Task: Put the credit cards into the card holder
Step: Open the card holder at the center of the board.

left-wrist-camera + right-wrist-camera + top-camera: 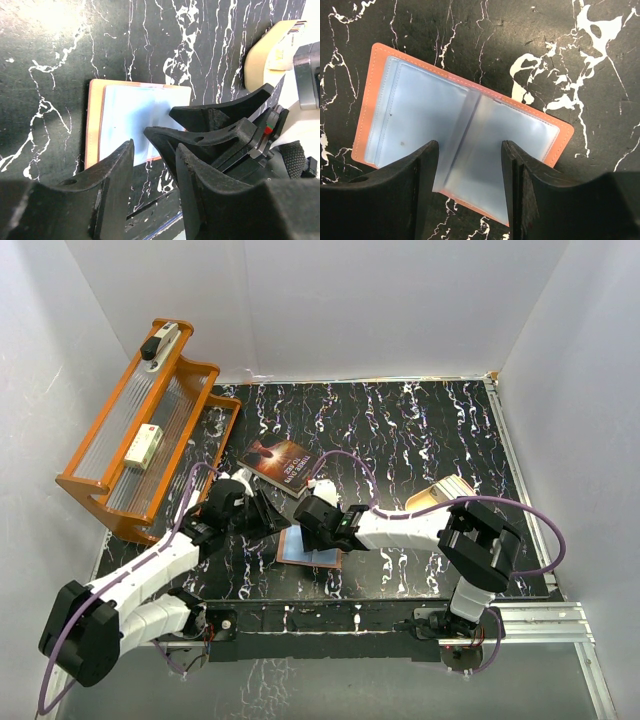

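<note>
The card holder (380, 70) lies open and flat on the black marble table (420, 430), orange-brown leather with clear pale-blue sleeves; it also shows in the top view (300, 552) and the left wrist view (125, 115). My right gripper (470, 145) hovers open right over it, fingers either side of a raised sleeve leaf. My left gripper (155, 142) stands open just to its left with nothing between the jaws. No loose credit cards are in view; whether one sits inside the sleeves I cannot tell.
A dark paperback book (283, 462) lies just behind the grippers. A beige tin (440, 495) sits to the right, by the right arm. An orange rack (95, 485) holding a white box (145, 445) stands at the left. White walls enclose the table.
</note>
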Controlling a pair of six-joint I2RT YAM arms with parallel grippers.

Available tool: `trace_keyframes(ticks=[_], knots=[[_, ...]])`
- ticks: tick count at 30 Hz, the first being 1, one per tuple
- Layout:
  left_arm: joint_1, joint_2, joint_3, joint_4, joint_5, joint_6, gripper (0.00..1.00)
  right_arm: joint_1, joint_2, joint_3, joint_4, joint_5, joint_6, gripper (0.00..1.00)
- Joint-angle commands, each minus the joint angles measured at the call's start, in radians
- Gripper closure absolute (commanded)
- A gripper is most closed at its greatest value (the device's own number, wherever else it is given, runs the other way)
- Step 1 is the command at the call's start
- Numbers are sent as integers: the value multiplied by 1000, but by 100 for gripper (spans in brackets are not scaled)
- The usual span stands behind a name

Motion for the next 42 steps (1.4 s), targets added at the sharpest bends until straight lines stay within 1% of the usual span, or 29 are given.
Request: trace_keyframes(ticks=[1,4,7,9,12,16,19,22,24,29,32,34,36,38,42], knots=[[-2,30,-39,114,76,-21,65,4,3,33,-39,40,-28,49],[-2,103,-39,158,129,5,71,2,-22,39,-25,0,-85,49],[-2,169,-39,180,162,27,74,2,-45,45,-16,-39,-123,49],[-2,188,-49,200,169,29,75,2,-57,39,-22,-38,-116,49],[-2,198,-69,218,159,32,76,2,-63,5,-20,-24,-92,51],[-2,226,-82,184,119,62,76,2,-62,-43,-42,30,-80,52],[-2,245,-100,154,81,70,76,1,-84,-80,-30,30,-87,54],[-2,240,-109,164,75,54,76,0,-109,-86,-22,17,-88,54],[-2,220,-97,166,80,51,75,1,-126,-72,-30,17,-101,54],[-2,139,-26,93,83,77,68,0,-174,-13,-74,22,-164,52],[-2,94,4,88,122,86,63,-14,-210,30,-95,37,-232,51],[-1,83,10,127,174,90,59,-35,-222,63,-110,52,-284,50],[-2,85,-1,192,223,86,58,-72,-228,101,-126,53,-328,50],[-2,98,-4,225,241,83,57,-124,-233,141,-140,44,-365,50],[-2,144,25,219,286,103,56,-267,-240,192,-166,18,-467,48]])
